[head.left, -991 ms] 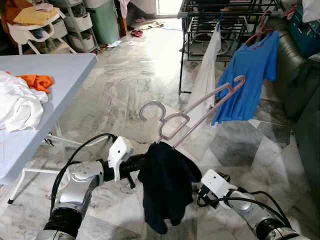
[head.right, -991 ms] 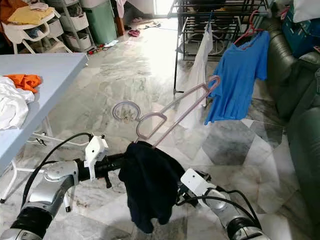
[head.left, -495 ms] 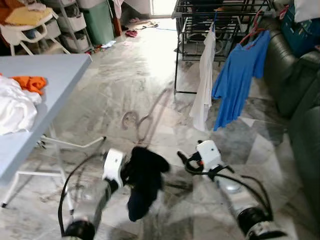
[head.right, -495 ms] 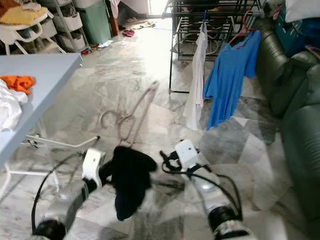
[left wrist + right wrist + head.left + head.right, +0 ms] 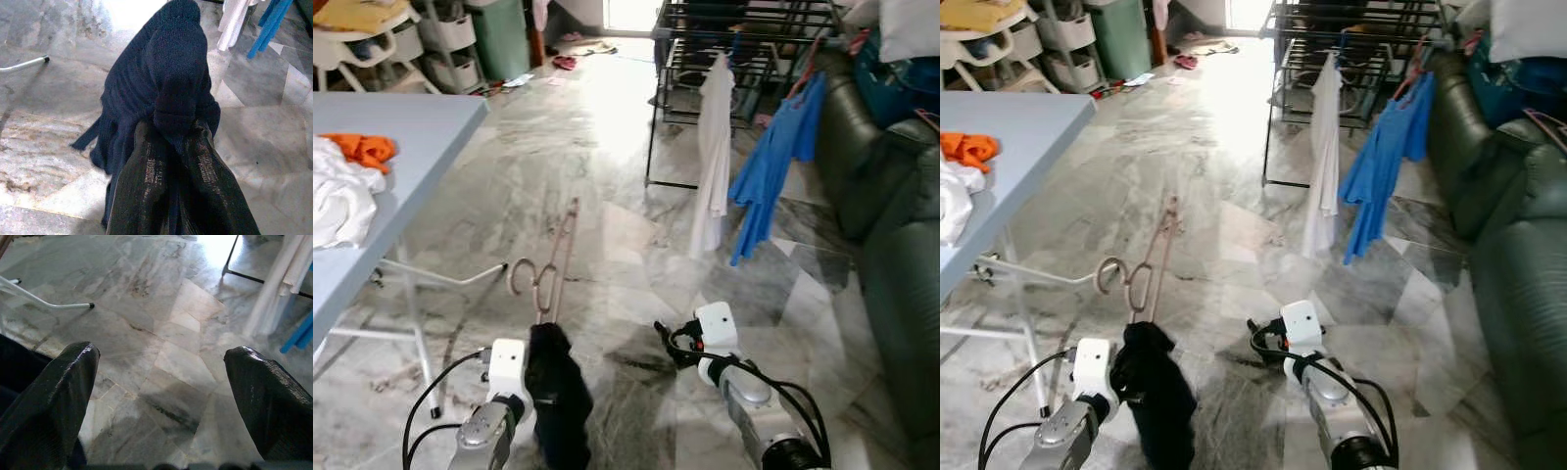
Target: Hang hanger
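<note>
A pinkish hanger [image 5: 560, 253] sticks up and forward out of a dark navy garment [image 5: 558, 401], hook to the left. My left gripper [image 5: 536, 370] is low in front of me, shut on that garment; in the left wrist view the cloth [image 5: 171, 98] bulges over the two fingers [image 5: 142, 196]. My right gripper [image 5: 666, 338] stands open beside it to the right, apart from the cloth. Its fingers [image 5: 49, 401] are spread wide over bare floor. Ahead stands a black drying rack [image 5: 744, 39] with a white garment [image 5: 713, 147] and a blue shirt [image 5: 773, 166] hanging.
A grey-blue table [image 5: 411, 147] with white and orange clothes [image 5: 342, 196] stands at the left, its white legs [image 5: 440, 279] reaching onto the marble floor. A dark green sofa [image 5: 901, 255] lines the right side. Shelves and bins stand at the far left.
The view has swung and moved toward the rack. The left arm has dropped lower and drawn in. The hanger now points forward, edge-on. The right gripper has come away from the garment.
</note>
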Motion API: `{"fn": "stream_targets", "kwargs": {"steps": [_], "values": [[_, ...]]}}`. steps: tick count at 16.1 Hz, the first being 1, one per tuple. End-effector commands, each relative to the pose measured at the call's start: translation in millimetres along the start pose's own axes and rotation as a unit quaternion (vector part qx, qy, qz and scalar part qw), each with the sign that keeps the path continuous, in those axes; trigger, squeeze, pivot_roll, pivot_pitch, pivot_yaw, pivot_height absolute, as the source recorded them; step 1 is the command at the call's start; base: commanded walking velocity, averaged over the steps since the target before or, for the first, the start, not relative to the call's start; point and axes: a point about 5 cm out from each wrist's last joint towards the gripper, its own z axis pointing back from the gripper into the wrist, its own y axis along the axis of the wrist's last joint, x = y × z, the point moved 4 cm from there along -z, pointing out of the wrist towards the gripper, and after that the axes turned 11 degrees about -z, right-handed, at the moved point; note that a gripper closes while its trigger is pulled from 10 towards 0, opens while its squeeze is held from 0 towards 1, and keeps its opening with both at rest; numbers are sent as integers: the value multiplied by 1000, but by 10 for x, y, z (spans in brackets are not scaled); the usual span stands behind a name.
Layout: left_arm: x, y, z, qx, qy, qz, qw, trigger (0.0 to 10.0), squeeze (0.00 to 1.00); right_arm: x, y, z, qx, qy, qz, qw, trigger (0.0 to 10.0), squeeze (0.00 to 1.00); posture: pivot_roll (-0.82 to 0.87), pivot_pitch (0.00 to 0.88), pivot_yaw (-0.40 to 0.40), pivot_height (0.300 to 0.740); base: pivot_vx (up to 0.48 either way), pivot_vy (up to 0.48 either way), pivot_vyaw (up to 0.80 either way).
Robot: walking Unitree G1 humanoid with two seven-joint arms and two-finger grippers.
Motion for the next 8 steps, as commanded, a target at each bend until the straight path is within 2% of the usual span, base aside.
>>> {"fn": "stream_targets", "kwargs": {"steps": [1,2,4,8], "values": [[-32,125,-33,27,8,-1,1000,10000,0,-4,36,-4,4,1,-1,1000,10000,0,-65,0,-16,740,0,0,-800],[-26,134,-40,29,6,-2,1000,10000,0,-7,43,-8,5,1,-2,1000,10000,0,-68,0,-15,740,0,0,-800],[-1,157,-56,31,-5,-8,999,10000,0,-20,59,-14,7,1,-2,1000,10000,0,-77,0,-8,740,266,0,-459],[47,204,-92,37,-17,-9,999,10000,0,-14,51,-7,5,-2,1,1000,10000,0,-96,0,10,740,292,0,0]]}}
